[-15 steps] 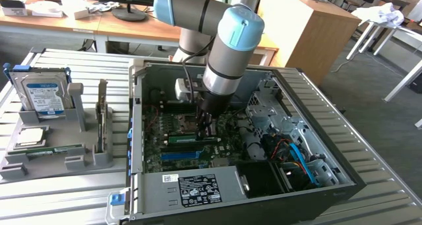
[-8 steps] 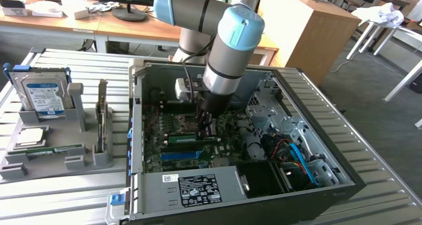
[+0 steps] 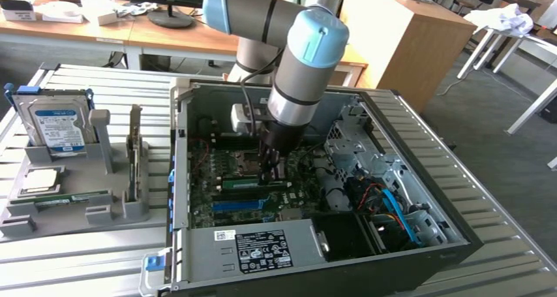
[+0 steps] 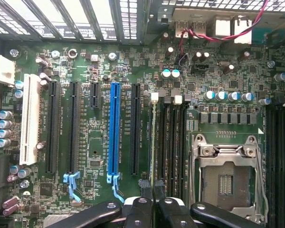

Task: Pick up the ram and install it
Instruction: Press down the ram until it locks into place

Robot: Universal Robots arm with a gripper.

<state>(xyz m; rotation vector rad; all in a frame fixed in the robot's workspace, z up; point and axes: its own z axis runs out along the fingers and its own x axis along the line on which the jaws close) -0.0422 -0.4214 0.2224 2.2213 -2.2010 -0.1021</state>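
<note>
Looking down into the open computer case [image 3: 435, 179], we see the arm reaching straight down so the gripper [image 3: 270, 173] comes at the board from above; that way the ram [image 4: 155, 142] stands on its thin edge, lined up with the long slots it has to slide into. The fingers are pressed close together and pinch the ram by its top edge; in the wrist view it looks like a thin pale line running away from the fingertips [image 4: 143, 204], right along one of the narrow dark slots beside the square metal chip socket [image 4: 225, 180]. We think it is held low over that slot or already partly in it; we cannot tell which. The long blue slot [image 4: 115, 133] and the white slot [image 4: 30, 118] are bare, and so is the chip socket. The case lies on its side with the cover off so the green board [image 3: 222, 179] faces up; it also holds a grey box with a white label [image 3: 261, 248] at about six o'clock from the gripper, and blue cables [image 3: 392, 205] at about four o'clock. At nine o'clock from the case, in the exterior view, sits a grey holder [image 3: 17, 225] that keeps spare parts standing so they are easy to grab; a silver hard drive [image 3: 57, 124] stands upright at its far end, a tall grey card [image 3: 135, 147] stands on edge near the case, and a flat square chip [image 3: 39, 179] lies in front of the drive.
</note>
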